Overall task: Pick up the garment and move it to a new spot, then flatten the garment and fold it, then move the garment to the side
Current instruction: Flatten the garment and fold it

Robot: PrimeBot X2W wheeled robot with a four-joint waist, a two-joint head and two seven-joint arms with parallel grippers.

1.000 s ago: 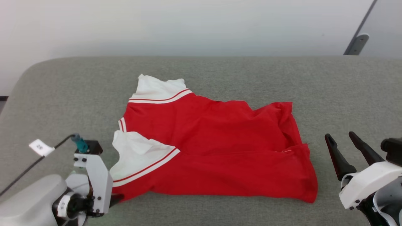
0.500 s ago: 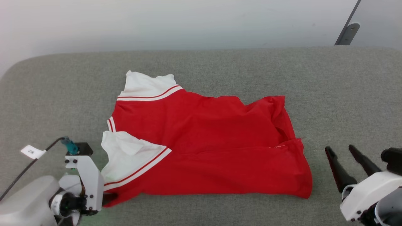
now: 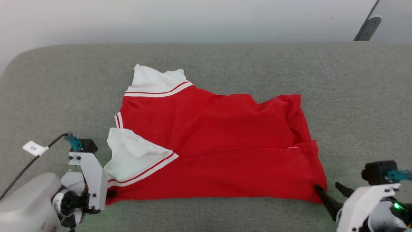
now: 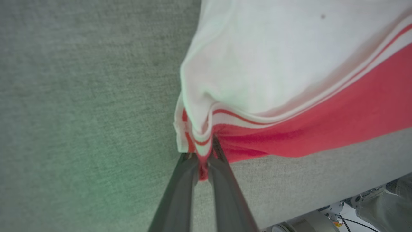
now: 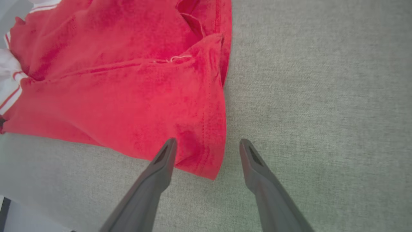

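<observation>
Pinching the garment at its near sleeve-side corner with the left gripper, clamped on cloth; straddling the near hem corner with the right gripper, gaping wide. Lying crumpled mid grey surface, long axis running left to right, white sleeves pointing left, hem right. Probably risking catching one layer only on the right, tilting and bunching the lift
</observation>
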